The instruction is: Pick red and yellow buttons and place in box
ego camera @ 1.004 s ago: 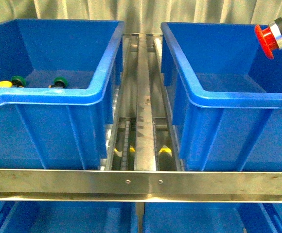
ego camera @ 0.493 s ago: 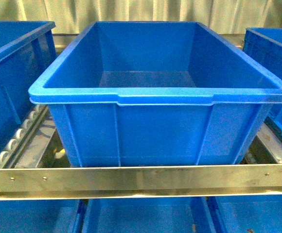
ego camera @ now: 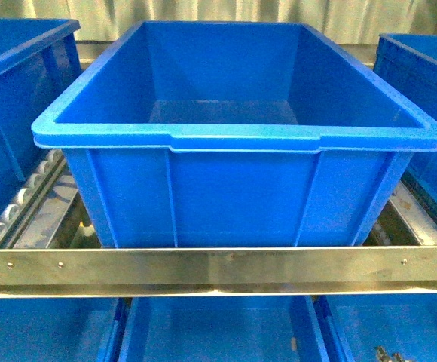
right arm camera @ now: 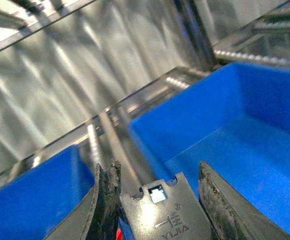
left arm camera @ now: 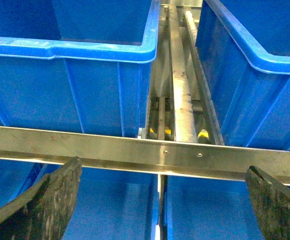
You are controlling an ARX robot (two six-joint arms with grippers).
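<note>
The red button shows only in the right wrist view. Its grey metal contact block sits between the fingers, and a sliver of red shows at the frame's bottom edge. My right gripper is shut on it, up in the air over the inside of a blue box. The left gripper is open with nothing between its dark fingers, low in front of the steel rail. In the front view an empty blue box fills the middle; neither gripper shows there. No yellow button is in view.
More blue crates flank the middle one at the left and right, on roller tracks. A steel rack rail crosses the front, with further blue crates on the shelf beneath. A pale curtain hangs behind.
The front view has swung from the gap between two crates to a single empty crate, now slightly closer. The red button, at the right edge earlier, has left that view.
</note>
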